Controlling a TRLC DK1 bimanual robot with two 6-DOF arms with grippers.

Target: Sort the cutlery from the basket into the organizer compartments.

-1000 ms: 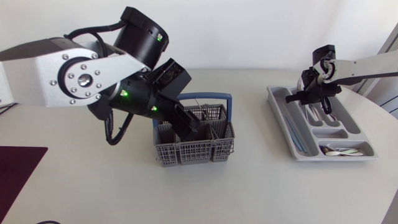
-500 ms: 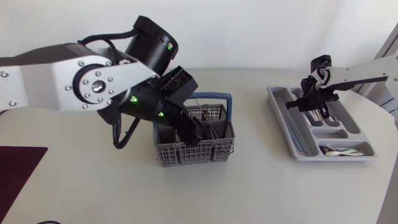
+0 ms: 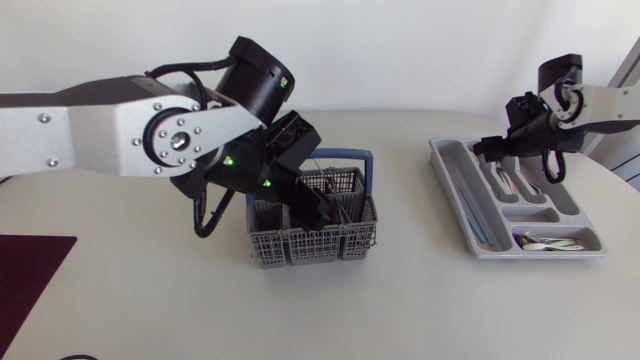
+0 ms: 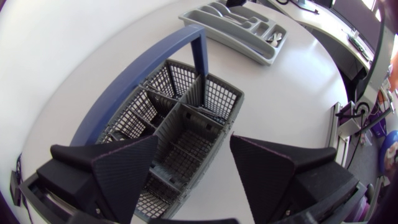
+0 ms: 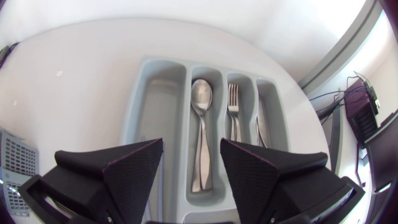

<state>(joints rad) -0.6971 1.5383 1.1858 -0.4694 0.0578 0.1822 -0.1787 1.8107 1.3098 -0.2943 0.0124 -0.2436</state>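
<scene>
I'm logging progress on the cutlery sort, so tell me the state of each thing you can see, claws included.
Grey mesh plastic basket with blue handle: upright, handle raised.
Grey plastic organizer tray: flat on the table, partly filled.
Left matte black claw: open, empty, above the basket.
Right matte black claw: open, empty, above the organizer.
Silver metal spoon: lying in its compartment.
Silver metal fork: lying in the neighbouring compartment.

A: What's the basket (image 3: 300,245) like?
B: Grey mesh with a blue handle, standing upright mid-table.
A: And the organizer (image 3: 452,170)?
B: A grey tray well to its right. A spoon (image 5: 201,124) and a fork (image 5: 234,112) lie in side-by-side slots, both flat.
</scene>
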